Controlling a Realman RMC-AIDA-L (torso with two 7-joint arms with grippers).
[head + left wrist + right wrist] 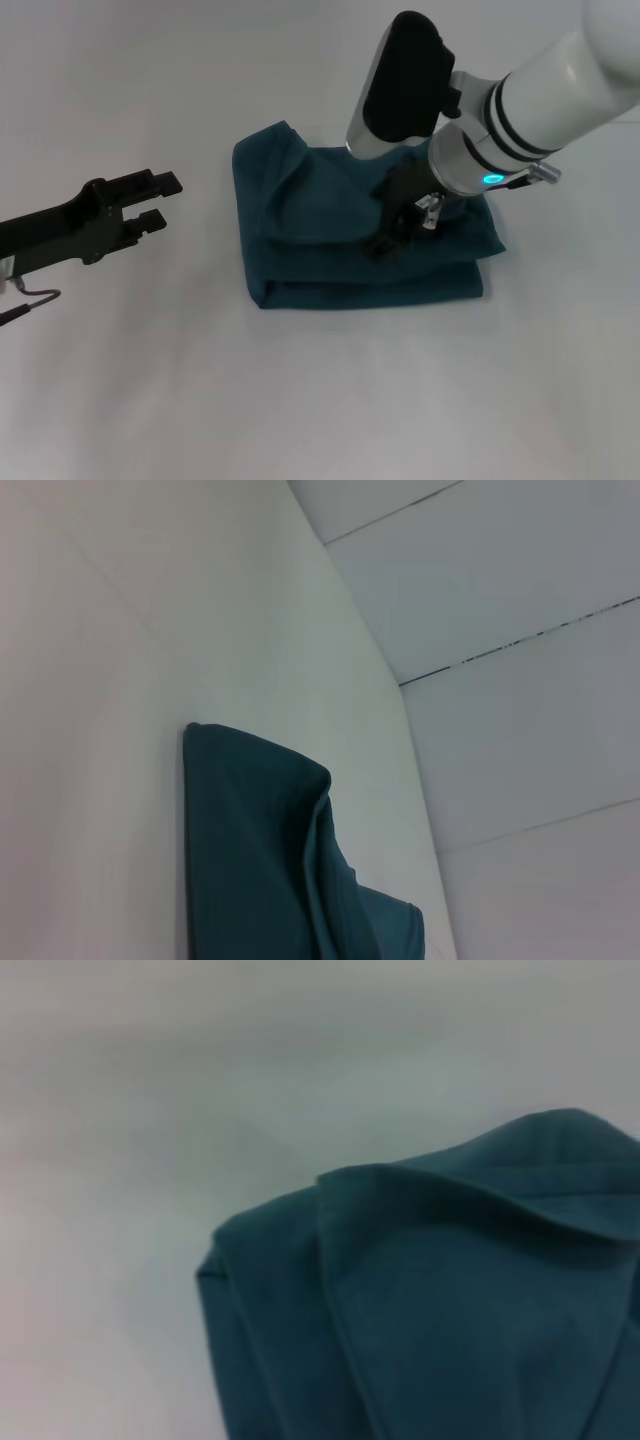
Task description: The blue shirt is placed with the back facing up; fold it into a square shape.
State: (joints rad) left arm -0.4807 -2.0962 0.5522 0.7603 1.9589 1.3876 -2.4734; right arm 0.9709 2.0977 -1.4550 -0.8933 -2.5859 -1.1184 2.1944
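Observation:
The blue shirt [310, 215] lies folded into a thick, roughly square bundle at the middle of the white table [300, 400], plain side showing, with a loose fold raised along its far left corner. My right gripper [392, 228] is down on top of the bundle, right of its centre, touching the cloth. My left gripper [158, 202] hovers to the left of the shirt, apart from it, open and holding nothing. The left wrist view shows the shirt [250, 860] from the side. In the right wrist view the layered folds of the shirt [450, 1340] are close up.
The white table surface [120, 380] stretches around the shirt on all sides. A thin cable loop [30, 300] hangs under my left arm at the left edge. Beyond the table's far edge the left wrist view shows a tiled floor [520, 630].

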